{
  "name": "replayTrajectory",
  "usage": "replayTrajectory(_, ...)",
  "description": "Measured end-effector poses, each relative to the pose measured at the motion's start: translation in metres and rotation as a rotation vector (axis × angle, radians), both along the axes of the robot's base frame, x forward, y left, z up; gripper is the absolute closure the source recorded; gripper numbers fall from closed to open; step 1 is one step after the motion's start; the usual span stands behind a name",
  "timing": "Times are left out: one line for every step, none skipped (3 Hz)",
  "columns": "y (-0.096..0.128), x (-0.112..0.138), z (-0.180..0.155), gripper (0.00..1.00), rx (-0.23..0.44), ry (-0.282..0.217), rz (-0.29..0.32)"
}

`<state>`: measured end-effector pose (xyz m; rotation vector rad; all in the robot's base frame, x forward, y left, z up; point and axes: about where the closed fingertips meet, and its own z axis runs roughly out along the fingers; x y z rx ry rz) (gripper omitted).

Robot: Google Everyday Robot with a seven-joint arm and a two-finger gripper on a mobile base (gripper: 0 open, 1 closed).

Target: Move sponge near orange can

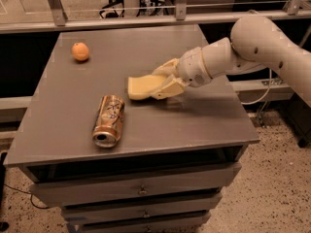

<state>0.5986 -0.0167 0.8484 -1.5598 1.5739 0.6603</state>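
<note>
The pale yellow sponge [141, 87] is being let go by my gripper [163, 84] over the middle of the grey table [63, 125], with its left end low near the surface. The fingers [167, 89] are opening at the sponge's right end. The orange can [109, 120] lies on its side near the table's front left, its silver top facing the front edge. The sponge is a short way up and to the right of the can, not touching it. My white arm [243, 50] reaches in from the right.
A small round orange fruit [80, 51] sits at the table's back left. The table has drawers [141, 191] below its front edge. A metal rail [146, 18] runs behind the table. A cable hangs at the right.
</note>
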Motion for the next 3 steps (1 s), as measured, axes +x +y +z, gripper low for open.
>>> replayTrajectory(0.0003, -0.0042, -0.0009, 0.13, -0.015, -0.005, 0.010)
replayTrajectory(-0.0011, -0.0069, -0.0004, 0.00, -0.023, -0.007, 0.015)
replayTrajectory(-0.0041, -0.0078, 0.0016, 0.00, -0.026, -0.009, 0.015)
